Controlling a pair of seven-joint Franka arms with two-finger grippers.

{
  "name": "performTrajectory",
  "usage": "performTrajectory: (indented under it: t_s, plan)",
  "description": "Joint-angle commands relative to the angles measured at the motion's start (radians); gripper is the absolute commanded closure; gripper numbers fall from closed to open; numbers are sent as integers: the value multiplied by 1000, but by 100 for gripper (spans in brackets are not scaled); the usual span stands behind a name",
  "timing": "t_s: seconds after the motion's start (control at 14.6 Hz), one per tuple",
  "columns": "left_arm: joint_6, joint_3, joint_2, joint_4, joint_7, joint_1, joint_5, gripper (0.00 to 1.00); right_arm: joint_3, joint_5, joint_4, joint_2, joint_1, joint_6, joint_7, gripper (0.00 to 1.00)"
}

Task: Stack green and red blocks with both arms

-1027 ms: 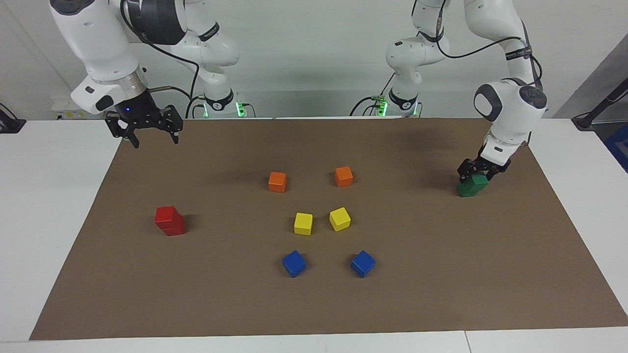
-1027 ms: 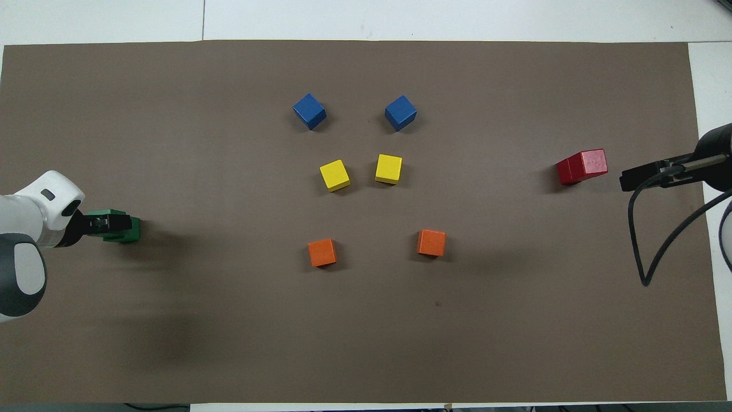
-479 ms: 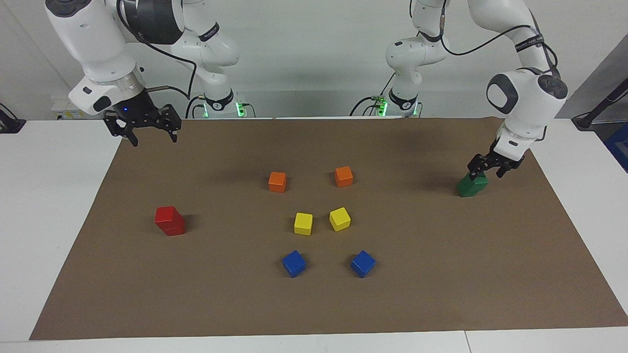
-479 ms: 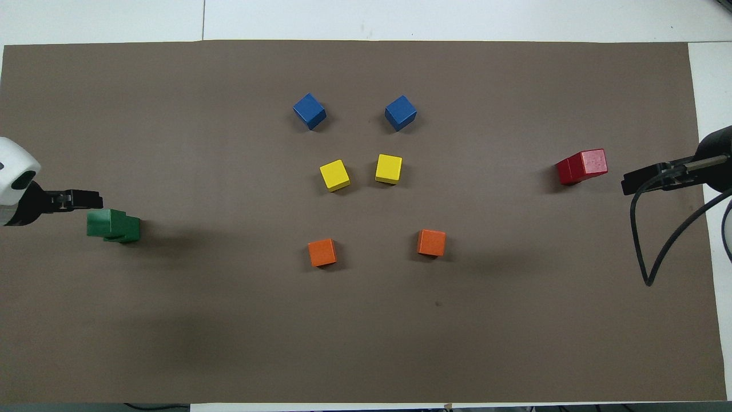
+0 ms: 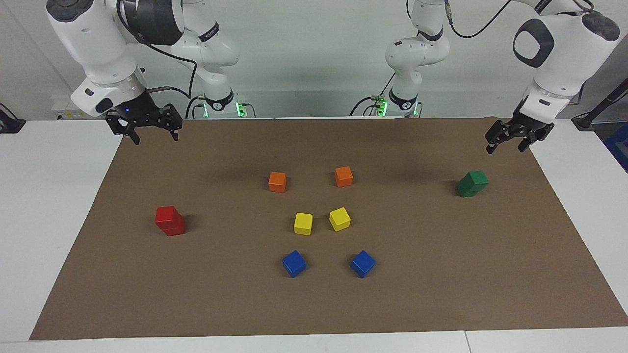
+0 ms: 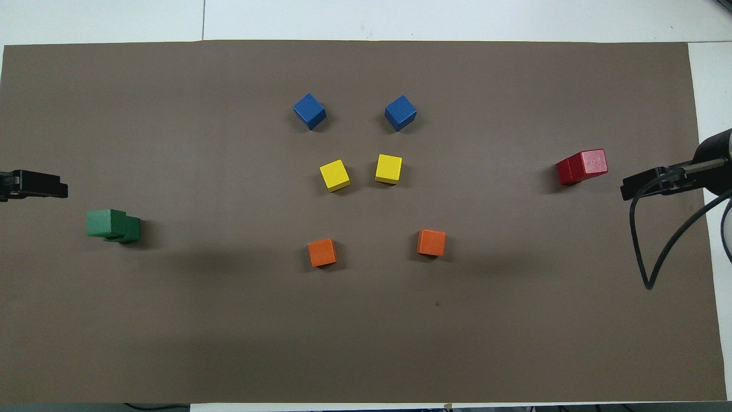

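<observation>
While both grippers' jaws hang spread, green blocks [image 5: 472,183] and red blocks [image 5: 170,220] sit stacked

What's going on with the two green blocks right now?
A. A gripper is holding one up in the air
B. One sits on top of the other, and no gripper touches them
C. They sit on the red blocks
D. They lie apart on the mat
B: the green blocks form a small, slightly offset stack on the brown mat, and the left gripper hangs open above and apart from it.
</observation>
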State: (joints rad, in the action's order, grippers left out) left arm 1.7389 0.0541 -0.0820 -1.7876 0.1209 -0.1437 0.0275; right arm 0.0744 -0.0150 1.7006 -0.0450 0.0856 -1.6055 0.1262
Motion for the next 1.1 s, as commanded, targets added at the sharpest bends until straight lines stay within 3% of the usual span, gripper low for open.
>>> performTrajectory:
  t_s: [0.0, 0.62, 1.03]
  plan:
    - [-105, -8, 31, 97, -12, 28, 2, 0, 5, -5, 4, -3, 2, 18, -28, 0]
    - [-228, -11, 36, 169, -33, 95, -55, 0, 5, -5, 16, -10, 3, 18, -28, 0]
    - [-259, -14, 2, 131, -115, 136, -60, 0, 5, -5, 71, -38, 5, 1, -28, 0]
